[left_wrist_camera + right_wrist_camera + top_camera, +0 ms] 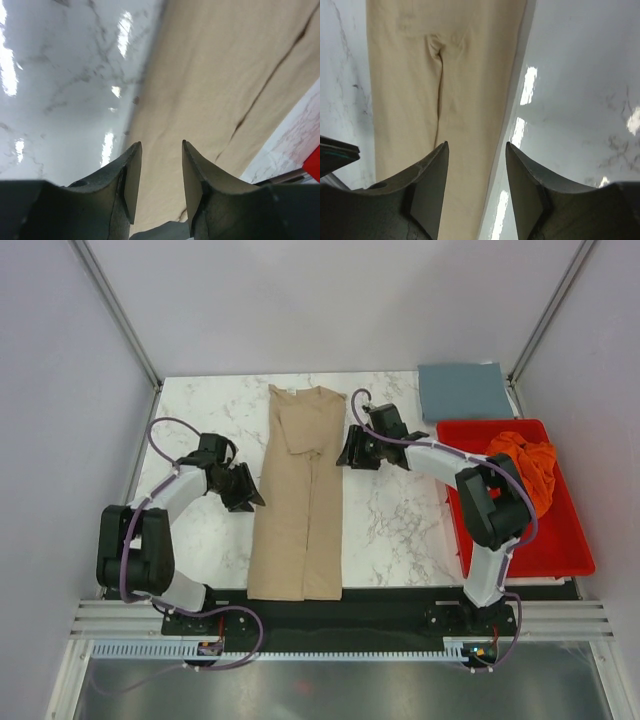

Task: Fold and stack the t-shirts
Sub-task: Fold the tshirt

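Tan t-shirt [470, 75], ahead of the right fingers [427, 190]: matt, soft cloth, lightly creased. Table [580, 100], beside those fingers: glossy, smooth, white marble-look top with glare spots. The 2 fingers look like matt black plastic.

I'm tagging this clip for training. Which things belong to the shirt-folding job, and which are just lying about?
Job: tan t-shirt, folded lengthwise; blue-grey t-shirt, folded; orange t-shirt, crumpled.
Lying about: red tray, holding the orange one; marble table.
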### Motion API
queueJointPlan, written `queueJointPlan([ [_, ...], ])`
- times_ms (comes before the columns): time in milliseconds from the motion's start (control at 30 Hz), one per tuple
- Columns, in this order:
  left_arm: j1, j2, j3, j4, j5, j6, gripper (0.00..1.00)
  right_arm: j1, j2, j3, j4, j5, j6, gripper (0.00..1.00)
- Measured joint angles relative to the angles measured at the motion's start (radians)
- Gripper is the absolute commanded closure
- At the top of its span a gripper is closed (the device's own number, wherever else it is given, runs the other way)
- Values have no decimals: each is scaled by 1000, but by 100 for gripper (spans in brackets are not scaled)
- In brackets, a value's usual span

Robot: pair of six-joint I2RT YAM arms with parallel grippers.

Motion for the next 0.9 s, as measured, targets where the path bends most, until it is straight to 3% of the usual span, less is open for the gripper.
queueJointPlan([
  [200, 90, 167, 81, 37, 25, 1, 58, -105, 238, 263, 53, -125, -5, 42],
  [400, 103, 240, 108, 42, 34, 11, 60, -135, 430, 467, 70, -170, -5, 43],
  [500, 103, 243, 114, 41, 34, 21, 60, -135, 496, 540, 69, -182, -6, 52],
  [633, 104, 243, 121, 43, 33, 40, 59, -139, 556, 599, 61, -181, -6, 80],
  [733, 105, 262, 137, 43, 44, 55, 59, -150, 566, 615, 44, -171, -6, 88],
  [900, 105, 307, 212, 45, 81, 58, 59, -183, 576, 668, 24, -137, -6, 87],
])
